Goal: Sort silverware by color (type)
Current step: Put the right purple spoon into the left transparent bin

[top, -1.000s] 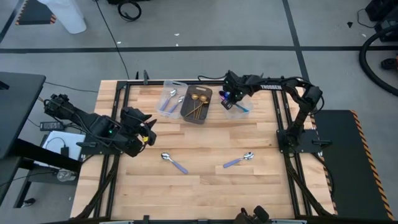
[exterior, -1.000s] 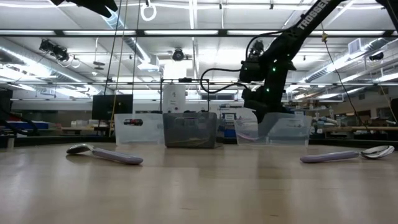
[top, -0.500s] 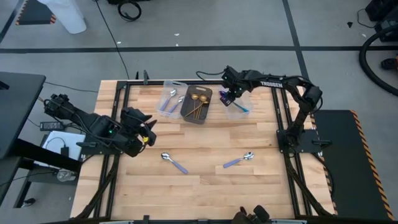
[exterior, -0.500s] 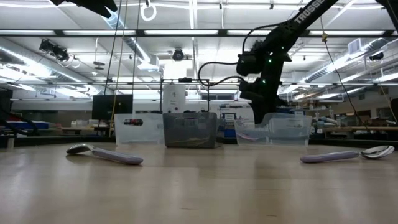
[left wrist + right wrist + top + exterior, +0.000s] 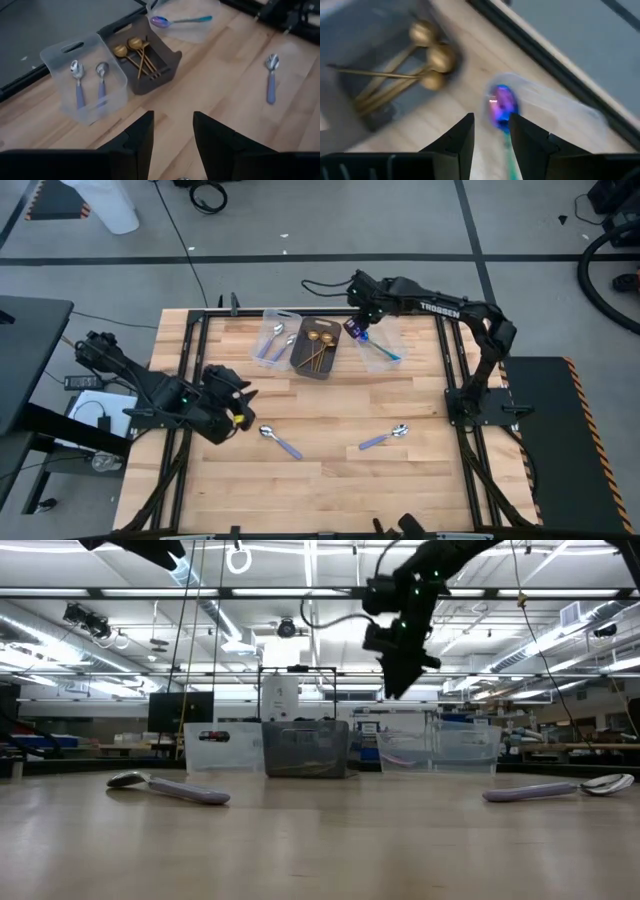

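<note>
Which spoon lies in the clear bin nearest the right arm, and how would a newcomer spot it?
Three bins stand in a row at the table's far edge; take the clear bin on the right, below the right gripper. In it lies one teal-handled spoon with an iridescent purple bowl; the neighbouring bins hold gold and lavender-handled spoons.

Only readable text: "TROSSEN" in white caps on the right arm (image 5: pixel 440 308), upper right of centre in the high view. Low view shows a dark handle cutout in the leftmost clear bin (image 5: pixel 213 736), left of centre, with no lettering to read. Wrist views: no text visible.
</note>
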`<state>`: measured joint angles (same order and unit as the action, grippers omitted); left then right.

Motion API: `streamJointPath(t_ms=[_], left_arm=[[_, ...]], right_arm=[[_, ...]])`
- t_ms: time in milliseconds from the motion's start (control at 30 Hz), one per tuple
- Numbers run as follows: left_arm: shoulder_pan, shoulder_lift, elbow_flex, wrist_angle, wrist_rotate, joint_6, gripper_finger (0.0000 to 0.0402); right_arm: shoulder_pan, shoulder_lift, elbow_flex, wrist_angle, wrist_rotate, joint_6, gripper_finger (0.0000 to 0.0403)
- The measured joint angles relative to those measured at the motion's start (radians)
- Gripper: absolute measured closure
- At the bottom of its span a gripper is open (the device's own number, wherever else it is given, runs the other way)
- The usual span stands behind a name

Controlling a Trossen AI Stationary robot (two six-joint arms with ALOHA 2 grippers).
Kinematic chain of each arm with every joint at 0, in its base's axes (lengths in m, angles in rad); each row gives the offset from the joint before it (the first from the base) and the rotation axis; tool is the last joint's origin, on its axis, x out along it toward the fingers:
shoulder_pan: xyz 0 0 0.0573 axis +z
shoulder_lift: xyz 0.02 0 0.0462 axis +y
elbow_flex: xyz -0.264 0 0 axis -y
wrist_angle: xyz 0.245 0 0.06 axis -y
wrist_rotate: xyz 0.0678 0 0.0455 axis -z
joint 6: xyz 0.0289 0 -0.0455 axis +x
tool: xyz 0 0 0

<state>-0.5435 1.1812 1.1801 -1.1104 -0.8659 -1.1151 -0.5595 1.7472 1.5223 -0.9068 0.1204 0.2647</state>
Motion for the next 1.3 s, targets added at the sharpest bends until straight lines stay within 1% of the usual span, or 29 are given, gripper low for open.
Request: streamJointPath(t_ms=[100,200,333,533,633,700,767,867,967,1067,1167,1233,1300], left_arm=[[0.0,0.038,0.0,0.001,0.001,-0.02,0.0257],[0.0,0.074,0.0,0.008,0.015,-0.03,0.0257],[0.0,0.1,0.0,0.055,0.12,0.021,0.0257],[-0.005,0.101,0.0,0.227,0.283,0.189,0.0257],[-0.003,0.103,0.0,0.298,0.34,0.262,0.0257],[0.005,0.113,0.0,0.331,0.355,0.27,0.0258],[0.009,0.122,0.0,0.353,0.361,0.27,0.0258],[0.025,0.144,0.0,0.396,0.396,0.273,0.0258],[0.048,0.193,0.0,0.479,0.444,0.279,0.0258],[0.069,0.25,0.0,0.606,0.457,0.314,0.0258],[0.101,0.313,0.0,0.759,0.51,0.337,0.0258],[0.124,0.354,0.0,0.848,0.548,0.334,0.0258],[0.148,0.397,0.0,0.917,0.56,0.311,0.0258]], right_arm=[[0.045,-0.001,0.018,-0.001,-0.034,0.06,0.027],[0.09,-0.001,0.018,0.022,-0.091,0.116,0.027],[0.155,-0.001,0.018,0.07,-0.149,0.184,0.027],[0.271,-0.001,0.018,0.091,-0.158,0.307,0.027],[0.328,-0.009,0.018,0.08,-0.183,0.348,0.0271],[0.364,-0.035,0.018,0.048,-0.199,0.346,0.0271],[0.403,-0.07,0.018,-0.015,-0.176,0.367,0.0271],[0.466,-0.124,0.018,-0.107,-0.081,0.393,0.0271],[0.523,-0.183,0.018,-0.141,0.002,0.408,0.0271],[0.569,-0.227,0.018,-0.142,0.049,0.408,0.0271],[0.607,-0.264,0.018,-0.157,0.09,0.412,0.0271],[0.631,-0.287,0.018,-0.185,0.118,0.41,0.0271],[0.655,-0.304,0.018,-0.232,0.142,0.408,0.0271]])
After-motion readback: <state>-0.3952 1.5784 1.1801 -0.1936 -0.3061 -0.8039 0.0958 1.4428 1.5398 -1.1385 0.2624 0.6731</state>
